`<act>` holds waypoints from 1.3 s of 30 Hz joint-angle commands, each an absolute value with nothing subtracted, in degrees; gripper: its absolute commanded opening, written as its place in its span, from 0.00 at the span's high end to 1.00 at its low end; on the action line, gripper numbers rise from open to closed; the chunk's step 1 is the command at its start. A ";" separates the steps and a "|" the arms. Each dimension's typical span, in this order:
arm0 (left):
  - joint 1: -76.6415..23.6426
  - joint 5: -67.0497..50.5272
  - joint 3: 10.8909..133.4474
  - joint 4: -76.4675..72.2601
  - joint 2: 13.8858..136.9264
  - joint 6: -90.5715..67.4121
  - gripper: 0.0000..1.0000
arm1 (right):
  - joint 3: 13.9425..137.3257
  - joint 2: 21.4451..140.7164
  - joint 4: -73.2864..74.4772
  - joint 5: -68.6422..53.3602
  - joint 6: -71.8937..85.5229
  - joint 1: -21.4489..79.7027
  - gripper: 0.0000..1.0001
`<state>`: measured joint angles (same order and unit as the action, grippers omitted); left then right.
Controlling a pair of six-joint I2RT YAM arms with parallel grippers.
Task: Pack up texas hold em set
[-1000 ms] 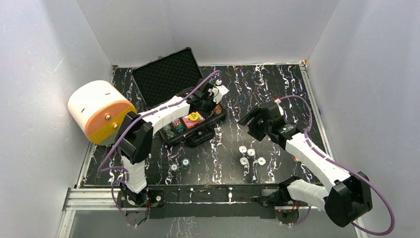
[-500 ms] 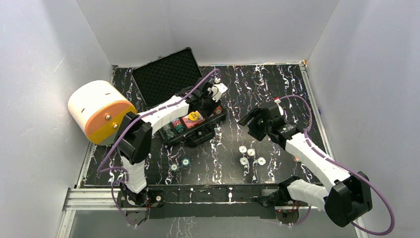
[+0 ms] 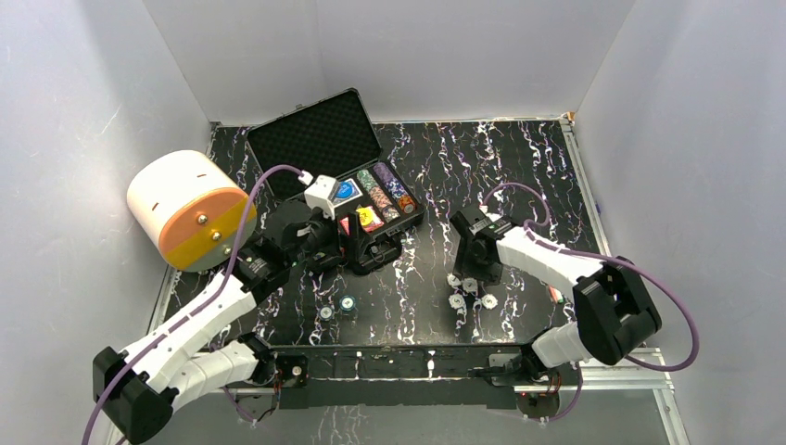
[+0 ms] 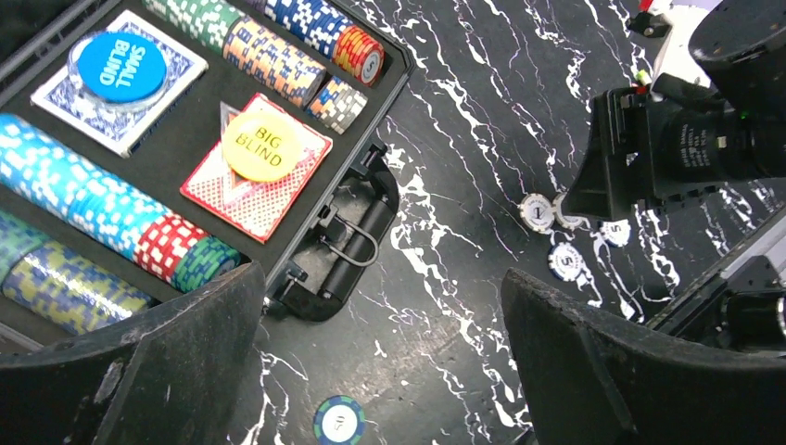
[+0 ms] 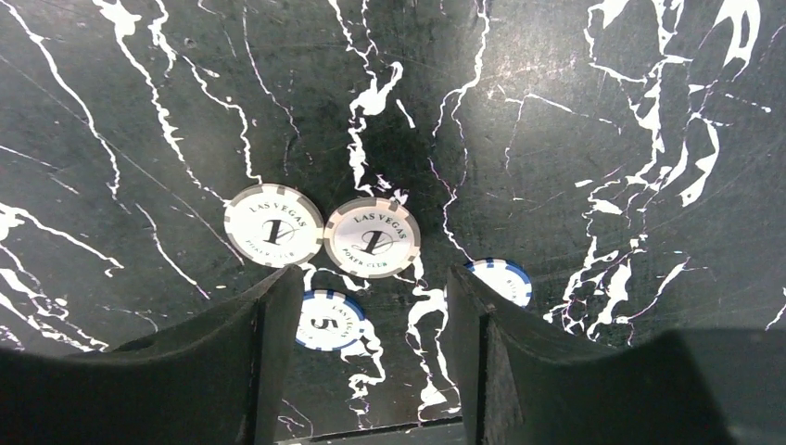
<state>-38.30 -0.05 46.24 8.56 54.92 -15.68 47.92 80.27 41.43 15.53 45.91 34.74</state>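
Right wrist view: right gripper [image 5: 371, 289] parted, empty, low over a white chip [image 5: 373, 238] touching its twin [image 5: 274, 225] on the table. Best to centre on one and pinch its rim cleanly. Left gripper [image 4: 375, 306] gapes wide, empty, beside the open case [image 4: 400, 74].

Even, bright diffuse light, soft shadows, faint sheen on tabletop [image 5: 556, 111], near fingers [image 4: 139, 371] blurred

A blue chip [image 5: 329, 320] and a second blue chip [image 5: 505, 278] lie half behind the jaws of the right gripper [image 5: 371, 283]. The case [image 4: 387, 93] runs off the left wrist view's top and left edges. One jaw of the left gripper [image 4: 380, 278] covers part of its lowest chip rows [image 4: 65, 292]. From above, the loose chips [image 3: 488, 301] are too small to read.
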 commanded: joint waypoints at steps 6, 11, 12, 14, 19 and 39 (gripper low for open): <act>-37.85 3.86 44.25 7.15 52.67 -24.93 0.03 | 45.86 81.16 40.45 16.26 47.17 35.85 0.45; -37.89 3.95 44.52 7.07 53.78 -25.09 0.03 | 44.36 81.87 38.59 14.18 45.99 35.82 0.41; -37.88 3.93 44.50 7.04 53.87 -25.13 0.03 | 44.11 82.17 38.32 14.15 45.84 35.79 0.40; -37.96 4.00 44.41 6.92 54.04 -25.24 0.03 | 43.85 82.63 37.29 14.44 45.41 35.83 0.38; -37.90 3.86 44.51 6.85 54.47 -25.49 0.03 | 42.51 83.59 32.87 14.59 44.16 35.85 0.38; -37.89 4.43 45.16 7.38 55.02 -25.92 0.03 | 43.09 79.55 33.49 20.33 44.97 36.21 0.60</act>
<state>-38.11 3.66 44.34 8.14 55.09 -25.63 43.22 81.95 32.95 17.56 45.01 35.77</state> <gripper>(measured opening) 0.970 0.479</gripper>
